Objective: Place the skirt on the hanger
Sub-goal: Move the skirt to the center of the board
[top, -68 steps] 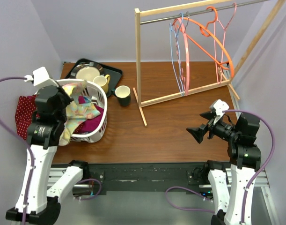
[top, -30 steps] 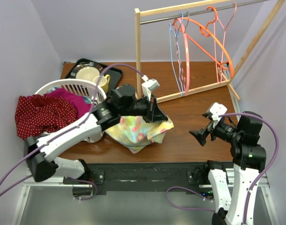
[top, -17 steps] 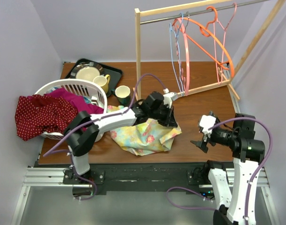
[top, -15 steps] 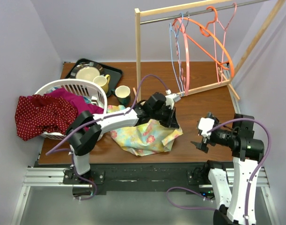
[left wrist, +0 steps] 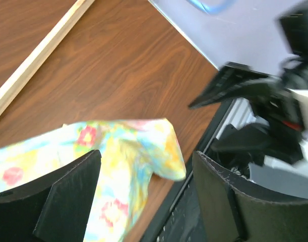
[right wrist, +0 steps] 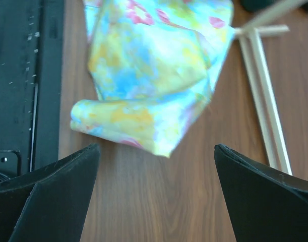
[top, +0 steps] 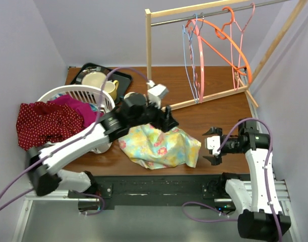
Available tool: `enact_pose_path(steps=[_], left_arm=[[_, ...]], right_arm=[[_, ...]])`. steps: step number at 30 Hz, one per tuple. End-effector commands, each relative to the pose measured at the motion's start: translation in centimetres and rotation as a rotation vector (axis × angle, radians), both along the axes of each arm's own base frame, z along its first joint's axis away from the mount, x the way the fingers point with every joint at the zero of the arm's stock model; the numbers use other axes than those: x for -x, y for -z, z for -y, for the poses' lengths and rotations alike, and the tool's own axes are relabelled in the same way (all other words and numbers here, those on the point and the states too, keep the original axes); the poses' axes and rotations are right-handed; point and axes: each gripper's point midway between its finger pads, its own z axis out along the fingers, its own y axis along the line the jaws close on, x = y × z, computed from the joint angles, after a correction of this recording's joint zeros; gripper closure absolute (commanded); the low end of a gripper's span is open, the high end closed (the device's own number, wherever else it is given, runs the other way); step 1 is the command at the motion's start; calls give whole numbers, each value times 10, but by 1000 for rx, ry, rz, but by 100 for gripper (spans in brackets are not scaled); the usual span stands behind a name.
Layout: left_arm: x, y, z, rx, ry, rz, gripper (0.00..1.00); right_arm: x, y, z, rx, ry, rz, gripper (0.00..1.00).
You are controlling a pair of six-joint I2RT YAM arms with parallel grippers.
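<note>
The skirt, pale yellow with pink and blue flowers, lies crumpled on the brown table near its front edge. My left gripper hovers open high above its far side. In the left wrist view the skirt lies loose below the left gripper, touching neither finger. My right gripper stands open just right of the skirt, facing it. From the right wrist the skirt lies ahead of the right gripper, apart from it. An orange hanger and a blue hanger hang on the rail.
A wooden clothes rack stands at the back right, and its base bar lies beyond the skirt. A white laundry basket with magenta and red dotted clothes stands at the left. Behind it is a black tray with dishes.
My left gripper has let go of the skirt and drawn back to the left. The skirt has settled on the table. My right gripper has moved closer to the skirt's right edge.
</note>
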Motion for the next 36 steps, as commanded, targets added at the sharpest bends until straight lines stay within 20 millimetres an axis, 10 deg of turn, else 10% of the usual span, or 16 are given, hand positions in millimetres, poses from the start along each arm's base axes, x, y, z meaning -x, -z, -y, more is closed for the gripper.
enact_pose_path(steps=[1, 6, 12, 36], left_arm=[[43, 79, -56, -189, -25, -128, 22], [104, 138, -100, -262, -30, -305, 23], [125, 177, -124, -345, -146, -410, 25], [87, 233, -112, -309, -435, -384, 39]], right_arm=[[55, 28, -14, 26, -191, -196, 1], [48, 58, -11, 142, -253, -174, 1], [42, 64, -16, 191, -340, -95, 2], [13, 100, -36, 338, -358, -24, 22]])
